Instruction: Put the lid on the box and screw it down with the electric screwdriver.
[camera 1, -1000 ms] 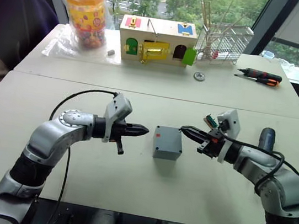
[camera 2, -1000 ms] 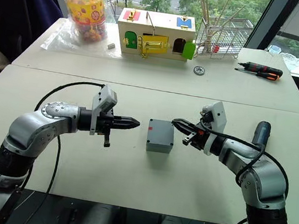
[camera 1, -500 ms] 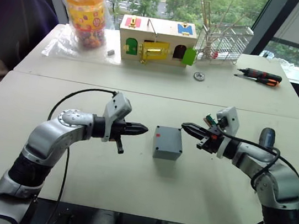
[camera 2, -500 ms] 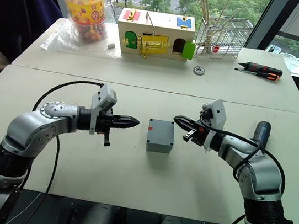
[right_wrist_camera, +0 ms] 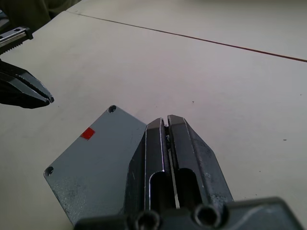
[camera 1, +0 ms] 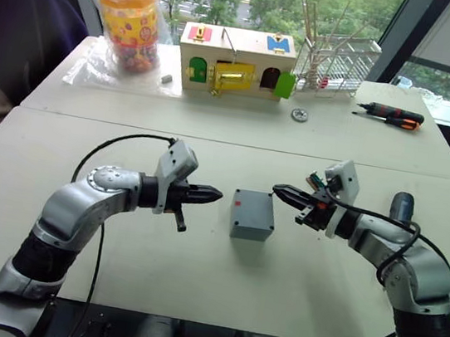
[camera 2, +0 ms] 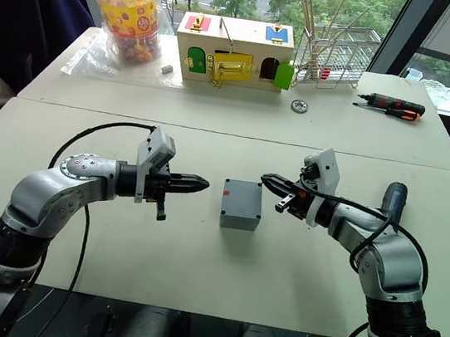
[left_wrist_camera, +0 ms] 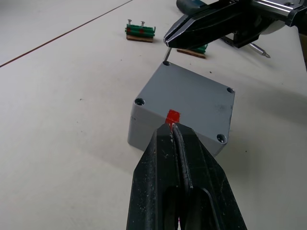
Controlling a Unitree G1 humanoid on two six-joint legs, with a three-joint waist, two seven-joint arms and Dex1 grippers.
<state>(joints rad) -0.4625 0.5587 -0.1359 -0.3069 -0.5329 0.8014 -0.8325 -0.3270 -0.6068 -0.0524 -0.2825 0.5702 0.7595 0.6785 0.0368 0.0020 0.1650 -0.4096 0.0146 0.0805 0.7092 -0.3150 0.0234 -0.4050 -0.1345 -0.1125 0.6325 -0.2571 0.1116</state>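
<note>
— From the head camera, what's on the near table?

— The small grey plastic box [camera 1: 252,214] sits in the middle of the pale table [camera 1: 193,273], with the flat grey square lid [left_wrist_camera: 192,98] already on top, a red mark near one edge. The left gripper [camera 1: 218,193] hangs just to its left, black fingers together, pointing at it. The right gripper [camera 1: 275,193] hovers at the box's far right corner, fingers pinched on a small metal screw [left_wrist_camera: 166,53]. The thick dark blue-black electric screwdriver [camera 2: 393,199] lies well to the right, behind the right arm.

— And the far table?

— A wooden box with coloured doors [camera 1: 237,61], a wire rack [camera 1: 337,63], a bagged orange-lidded jar [camera 1: 128,21], and a black-and-orange hand screwdriver [camera 1: 392,115].

— The left wrist camera?

— Its own fingers are closed, tips just short of the red mark on the lid. Across the box the other gripper holds the screw point-down right above a corner hole. Two small green screw holders [left_wrist_camera: 140,32] lie beyond.

— The right wrist camera?

— Its fingers press together over the lid's corner; I can't make out the screw there. The left gripper's closed tip sits beyond the box, apart from it.
</note>
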